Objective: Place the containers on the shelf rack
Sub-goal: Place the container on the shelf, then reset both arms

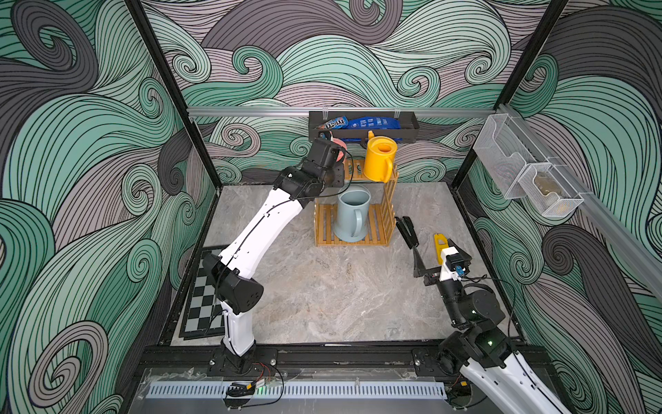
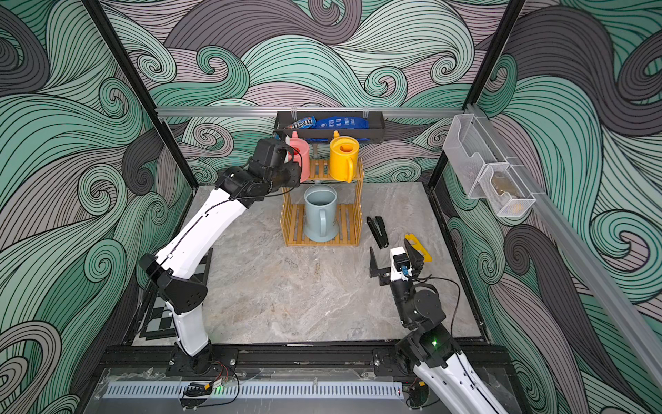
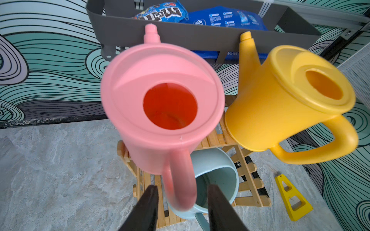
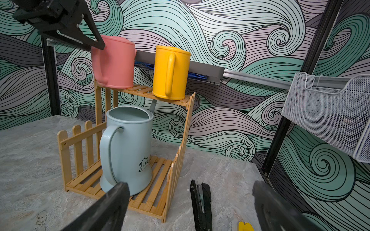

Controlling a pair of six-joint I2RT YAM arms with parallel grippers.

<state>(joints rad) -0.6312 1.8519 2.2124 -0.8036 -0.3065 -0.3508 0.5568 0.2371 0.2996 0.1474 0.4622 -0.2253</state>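
- Watering cans all stand on the wooden rack (image 4: 152, 192): the pale blue one (image 4: 128, 144) on the bottom tier, the yellow one (image 4: 170, 72) up top.
- Pink can (image 4: 114, 64) sits on the top tier beside the yellow one, close to the shelf's outer edge.
- Left gripper (image 3: 182, 188) has its fingers apart, one on each side of the pink handle (image 3: 180, 176), with gaps showing; it grips nothing.
- Right gripper (image 2: 389, 251) hovers wide open and empty near a stapler (image 4: 200, 200).
- To my eye the placing looks done; the left arm only needs to back off without snagging that handle.
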